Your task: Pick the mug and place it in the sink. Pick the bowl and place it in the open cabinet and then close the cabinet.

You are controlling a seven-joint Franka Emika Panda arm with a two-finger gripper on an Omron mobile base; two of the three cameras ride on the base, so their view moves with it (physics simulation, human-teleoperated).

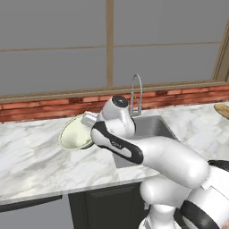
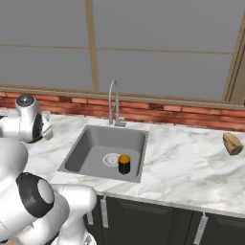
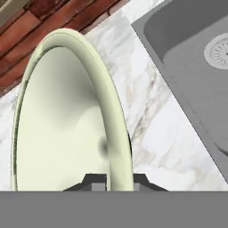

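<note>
up close, the robot's pincer (image 3: pixel 113 180) is clamped on the rim of a wide, shallow, pale cream-white bowl (image 3: pixel 67 120), one dark fingertip on each side of the rim. the bowl is tilted up on edge above the white marble bench (image 1: pixel 31 156), left of the grey rectangular recessed sink (image 2: pixel 93 148). a dark mug with an orange top (image 2: pixel 124 163) stands inside the sink, beside the round metal drain (image 2: pixel 111 159). a chrome gooseneck faucet (image 2: pixel 114 103) rises behind the basin.
</note>
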